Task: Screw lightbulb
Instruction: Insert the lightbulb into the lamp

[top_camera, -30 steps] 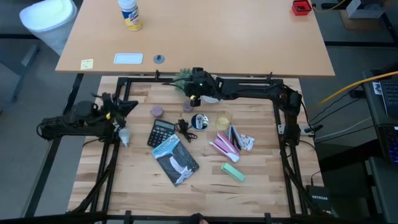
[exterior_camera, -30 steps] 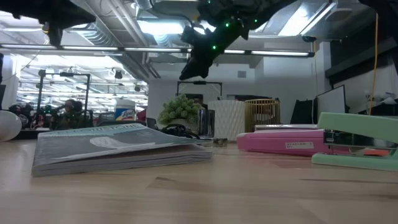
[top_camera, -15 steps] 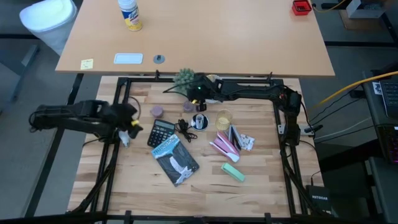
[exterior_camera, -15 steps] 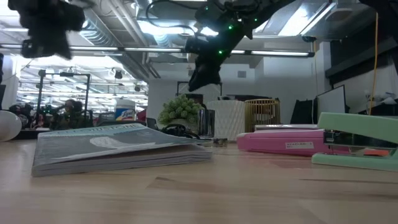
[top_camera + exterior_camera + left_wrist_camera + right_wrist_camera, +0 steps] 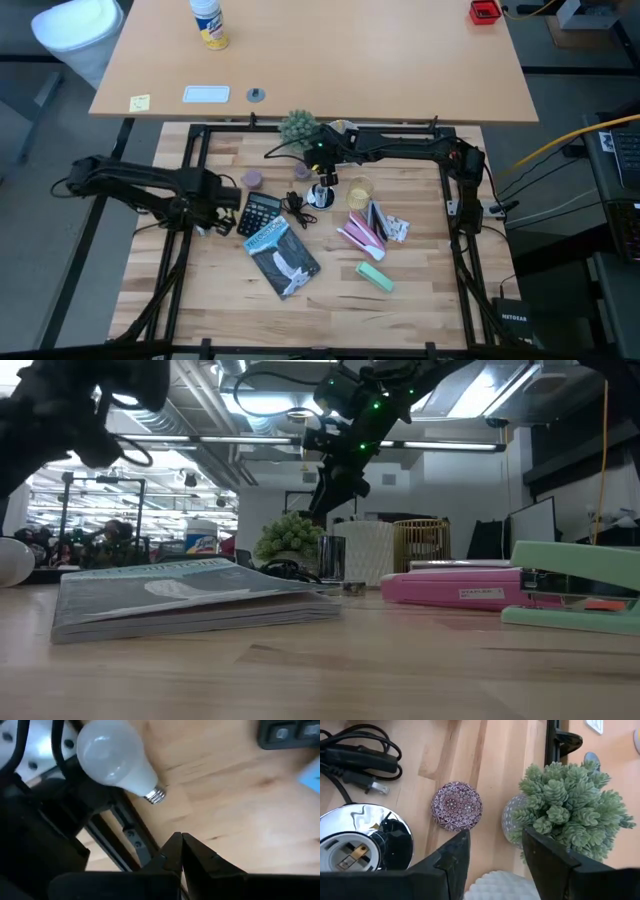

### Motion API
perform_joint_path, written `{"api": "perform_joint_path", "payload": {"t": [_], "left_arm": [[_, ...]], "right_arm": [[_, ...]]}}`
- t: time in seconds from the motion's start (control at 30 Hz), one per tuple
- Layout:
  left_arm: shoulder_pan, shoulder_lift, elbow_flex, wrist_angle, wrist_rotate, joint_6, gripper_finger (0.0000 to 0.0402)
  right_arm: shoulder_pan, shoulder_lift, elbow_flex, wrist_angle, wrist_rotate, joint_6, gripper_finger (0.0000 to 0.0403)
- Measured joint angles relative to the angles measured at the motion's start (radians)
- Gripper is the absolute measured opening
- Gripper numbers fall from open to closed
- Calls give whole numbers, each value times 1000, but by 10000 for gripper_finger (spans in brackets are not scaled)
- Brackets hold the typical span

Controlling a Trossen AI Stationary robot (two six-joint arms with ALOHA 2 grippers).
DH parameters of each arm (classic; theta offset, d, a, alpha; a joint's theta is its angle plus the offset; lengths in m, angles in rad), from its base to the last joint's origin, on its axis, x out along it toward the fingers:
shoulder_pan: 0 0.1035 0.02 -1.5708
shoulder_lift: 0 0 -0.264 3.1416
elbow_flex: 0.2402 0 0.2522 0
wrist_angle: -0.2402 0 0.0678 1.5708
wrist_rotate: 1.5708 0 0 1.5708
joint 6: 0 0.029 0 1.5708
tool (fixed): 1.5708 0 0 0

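Observation:
The frosted white lightbulb [image 5: 111,761] lies on its side on the wooden table at the left edge, its grey screw end [image 5: 156,795] toward the near edge; it also shows in the high view [image 5: 200,229] and the low view [image 5: 12,561]. My left gripper [image 5: 181,840] is shut and empty, well above the table beside the bulb's screw end; in the high view it is by the calculator [image 5: 224,206]. The shiny silver lamp base [image 5: 362,842] with a black cord stands mid-table [image 5: 320,195]. My right gripper [image 5: 492,857] is open and empty above the base's far side [image 5: 323,172].
A calculator [image 5: 260,212], a book [image 5: 283,256], an amber cup [image 5: 359,190], a pink stapler [image 5: 360,232] and a green stapler [image 5: 375,275] lie around the base. A potted plant [image 5: 565,805] and a purple disc [image 5: 456,805] stand beyond my right gripper.
My left gripper has swung toward the table's near edge, from the left frame to a spot beside the bulb and calculator. My right gripper has moved toward the near edge and down, from the plant to above the lamp base.

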Motion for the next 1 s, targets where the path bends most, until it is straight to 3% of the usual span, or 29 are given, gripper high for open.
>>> {"api": "perform_joint_path", "payload": {"t": [0.33, 0.53, 1.0], "left_arm": [[-135, 189, 0, -49, 2, -348, 1], [-212, 291, 0, -82, -20, -551, 1], [-262, 509, 0, -58, -133, -704, 1]], "right_arm": [[0, 0, 0, -15, -2, 28, 184], [0, 0, 0, -110, -16, 71, 184], [0, 0, 0, -164, -121, 128, 184]]}}
